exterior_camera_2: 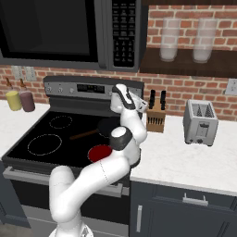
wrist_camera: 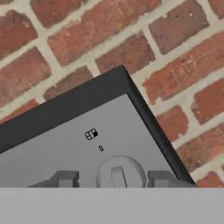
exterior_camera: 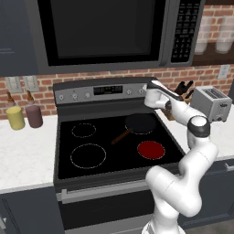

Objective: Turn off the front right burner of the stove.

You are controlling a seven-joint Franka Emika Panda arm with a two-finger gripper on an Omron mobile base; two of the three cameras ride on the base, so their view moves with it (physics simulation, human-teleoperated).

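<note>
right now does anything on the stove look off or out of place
One thing: the front right burner glows solid red with nothing on it, while the frying pan sits on the unlit back right zone. The gripper stands open around a knob on the back panel.

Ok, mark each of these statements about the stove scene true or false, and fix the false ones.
1. The front right burner glows solid red. True.
2. The hand has its fingertips on either side of a round knob on the stove's grey back panel. True.
3. The frying pan sits on the front left zone. False: it sits on the back right zone, its handle pointing toward the middle of the cooktop.
4. The toaster stands on the counter left of the stove. False: it stands on the right; two bottles are on the left.
5. A microwave hangs above the stove. True.
</note>
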